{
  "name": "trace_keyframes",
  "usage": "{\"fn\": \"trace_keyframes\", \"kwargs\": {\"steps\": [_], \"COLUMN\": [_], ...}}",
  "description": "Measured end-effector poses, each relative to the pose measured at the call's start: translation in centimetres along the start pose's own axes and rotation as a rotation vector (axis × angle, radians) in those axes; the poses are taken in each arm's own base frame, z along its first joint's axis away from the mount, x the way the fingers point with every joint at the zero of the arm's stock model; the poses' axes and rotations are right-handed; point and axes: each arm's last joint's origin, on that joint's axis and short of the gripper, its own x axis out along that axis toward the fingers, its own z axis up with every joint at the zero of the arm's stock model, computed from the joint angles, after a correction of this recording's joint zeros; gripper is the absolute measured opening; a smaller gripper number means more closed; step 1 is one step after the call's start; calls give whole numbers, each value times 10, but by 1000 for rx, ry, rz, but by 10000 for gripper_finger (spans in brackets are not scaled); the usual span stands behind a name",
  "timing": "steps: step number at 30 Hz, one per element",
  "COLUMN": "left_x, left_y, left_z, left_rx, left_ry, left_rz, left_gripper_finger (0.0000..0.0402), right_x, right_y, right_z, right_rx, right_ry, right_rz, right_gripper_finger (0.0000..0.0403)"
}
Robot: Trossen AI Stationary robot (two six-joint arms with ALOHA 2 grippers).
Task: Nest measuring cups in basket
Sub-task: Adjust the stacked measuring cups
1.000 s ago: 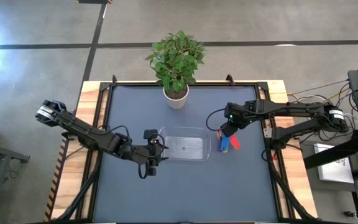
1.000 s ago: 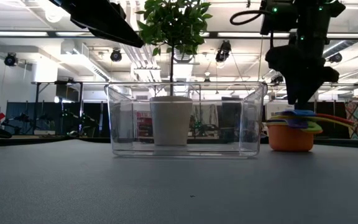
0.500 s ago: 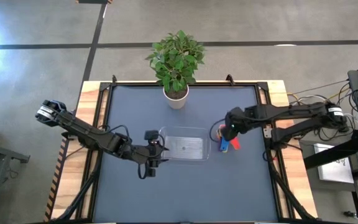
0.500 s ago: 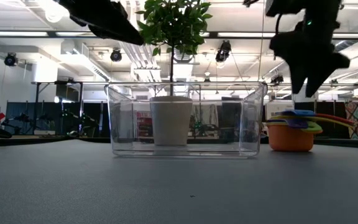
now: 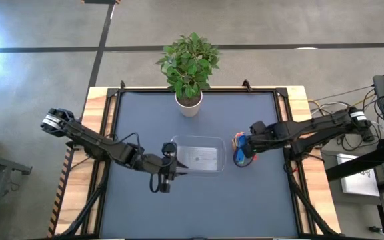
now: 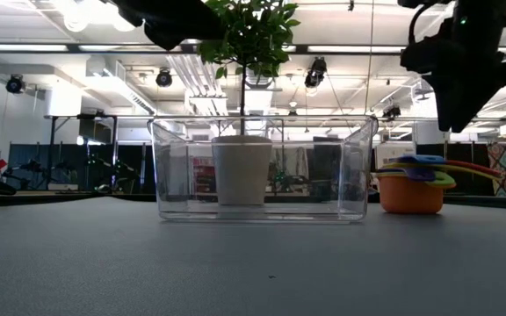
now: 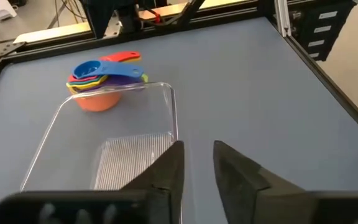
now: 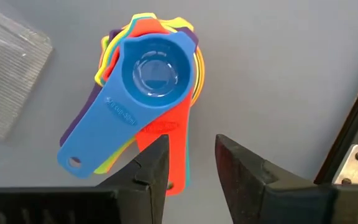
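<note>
Hovering my right gripper (image 8: 190, 163) over the measuring cups (image 8: 148, 93), fingers slightly parted and holding nothing, I saw them already nested just right of the basket (image 5: 199, 157), still outside it, while my left gripper (image 7: 197, 168), also slightly parted and empty, waited at its left end.

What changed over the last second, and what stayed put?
The right gripper rose off the stack of measuring cups and drew back toward the table's right edge, holding nothing. The left gripper shifted slightly along the basket's left end. Stack, basket and plant pot stayed as they were.
</note>
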Motion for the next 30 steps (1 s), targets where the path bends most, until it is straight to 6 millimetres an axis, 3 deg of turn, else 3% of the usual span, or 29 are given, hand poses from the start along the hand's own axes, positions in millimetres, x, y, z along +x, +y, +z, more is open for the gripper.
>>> {"fn": "trace_keyframes", "kwargs": {"steps": [5,11,17,24,30], "left_x": [0,0,0,0,0], "left_y": [0,0,0,0,0], "left_z": [1,1,1,0,0], "left_rx": [-3,-3,-2,-1,7], "left_ry": [-7,-7,-6,-2,2], "left_rz": [1,2,3,3,4], "left_gripper_finger": [42,40,40,40,40], "right_x": [7,37,55,58,58], "right_y": [-5,-15,-2,13,14], "right_z": [-5,-18,-19,-16,-16], "right_rx": [38,82,98,116,92], "right_ry": [10,69,83,75,85], "right_rz": [-65,-171,-96,-1,16], "right_gripper_finger": [160,203,204,203,203]}}
